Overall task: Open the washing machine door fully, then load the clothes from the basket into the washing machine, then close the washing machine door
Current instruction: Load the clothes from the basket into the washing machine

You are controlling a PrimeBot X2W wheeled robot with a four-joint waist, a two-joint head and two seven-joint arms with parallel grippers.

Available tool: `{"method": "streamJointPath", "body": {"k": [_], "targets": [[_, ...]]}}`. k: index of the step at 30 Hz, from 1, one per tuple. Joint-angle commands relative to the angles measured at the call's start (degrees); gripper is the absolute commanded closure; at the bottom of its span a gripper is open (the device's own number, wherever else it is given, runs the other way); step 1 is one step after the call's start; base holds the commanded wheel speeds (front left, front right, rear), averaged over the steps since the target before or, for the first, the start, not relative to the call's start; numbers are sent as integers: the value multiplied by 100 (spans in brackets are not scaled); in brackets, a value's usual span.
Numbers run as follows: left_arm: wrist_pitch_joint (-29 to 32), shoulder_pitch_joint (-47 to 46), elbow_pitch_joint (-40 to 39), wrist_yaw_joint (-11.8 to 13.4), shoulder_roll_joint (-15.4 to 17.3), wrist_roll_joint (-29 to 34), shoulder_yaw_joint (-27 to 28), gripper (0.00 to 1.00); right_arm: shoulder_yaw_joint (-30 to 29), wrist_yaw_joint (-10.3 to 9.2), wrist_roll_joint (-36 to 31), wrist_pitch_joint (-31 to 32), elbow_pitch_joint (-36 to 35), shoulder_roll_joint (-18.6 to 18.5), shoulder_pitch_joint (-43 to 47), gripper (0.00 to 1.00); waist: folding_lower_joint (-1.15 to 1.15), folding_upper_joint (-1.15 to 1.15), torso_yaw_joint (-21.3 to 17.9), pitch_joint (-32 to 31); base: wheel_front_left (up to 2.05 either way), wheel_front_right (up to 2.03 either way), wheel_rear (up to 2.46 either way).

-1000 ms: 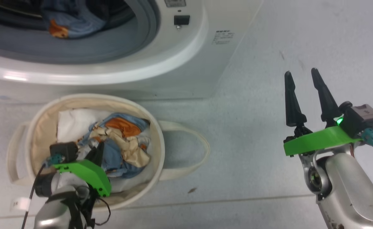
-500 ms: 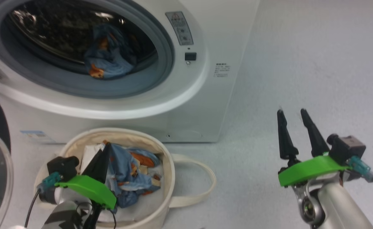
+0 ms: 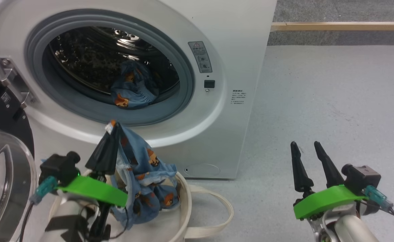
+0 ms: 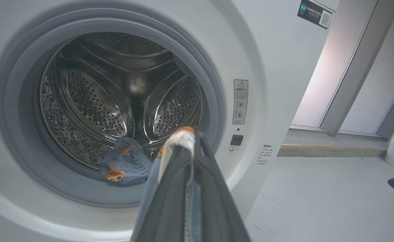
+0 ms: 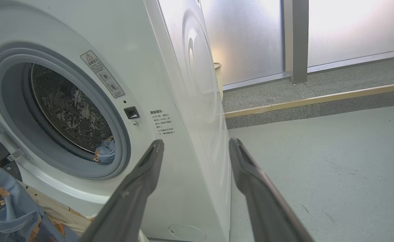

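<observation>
On washing machine (image 3: pixel 247 50): warning-triangle label (image 3: pixel 200 57), small print unreadable.

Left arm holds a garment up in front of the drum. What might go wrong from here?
The garment hangs from a thin pinch at the tips of the left end effector; it may slip out. Its tail reaches into the basket, so it could tug the basket. Fed in low, it might drape over the grey gasket instead of landing in the drum, and later block the door.
</observation>
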Motion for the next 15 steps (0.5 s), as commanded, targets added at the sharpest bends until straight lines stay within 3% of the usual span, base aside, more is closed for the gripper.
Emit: {"method": "streamJointPath", "body": {"k": [1, 9, 15], "targets": [[-67, -449, -217, -33, 123, 62, 228, 100, 133, 3, 40, -71, -151, -57, -91, 0, 1, 0, 10, 4, 0, 0, 0], [-67, -1948, 175, -33, 232, 175, 408, 100, 257, 3, 26, -71, -180, -179, -167, 0, 1, 0, -72, 149, 0, 0, 0], [-68, -2850, 317, -33, 226, 367, 932, 100, 323, 3, -15, -71, -243, -234, -283, 0, 1, 0, -298, 504, 0, 0, 0]]}}
